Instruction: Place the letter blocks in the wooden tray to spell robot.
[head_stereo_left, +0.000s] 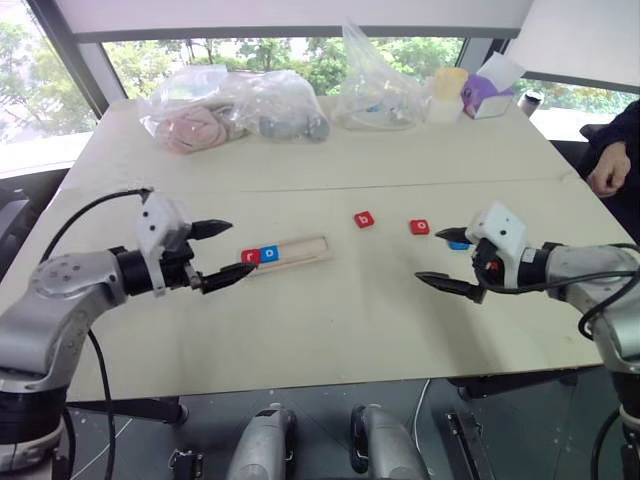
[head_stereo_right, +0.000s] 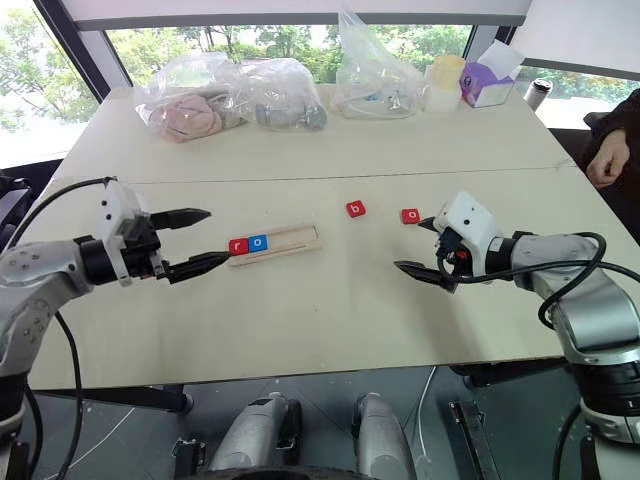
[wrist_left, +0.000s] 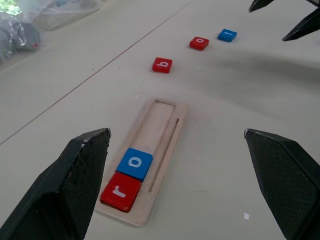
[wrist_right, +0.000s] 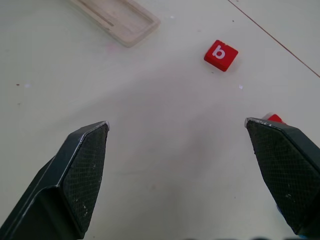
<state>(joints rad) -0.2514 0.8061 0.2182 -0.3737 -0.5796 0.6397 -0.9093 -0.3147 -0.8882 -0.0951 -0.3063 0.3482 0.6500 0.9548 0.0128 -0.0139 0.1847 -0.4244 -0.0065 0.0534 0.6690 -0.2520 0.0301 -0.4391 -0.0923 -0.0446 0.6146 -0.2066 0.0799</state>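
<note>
both hands, left hand (head_stereo_left: 213, 256) and right hand (head_stereo_left: 446, 258), spread wide, empty.

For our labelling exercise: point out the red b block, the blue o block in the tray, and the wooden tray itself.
red b block (head_stereo_left: 364, 219), left eye view, centre of its top face.
blue o block (wrist_left: 135, 163), left wrist view, on the white letter.
wooden tray (head_stereo_left: 306, 250), left eye view, bare groove floor.

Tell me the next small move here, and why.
Probably the right tool, open and empty, should reach for the red b block. The wooden tray already holds the red r and blue o, so b comes next, and it lies loose on the table on that tool's side of the tray.
</note>
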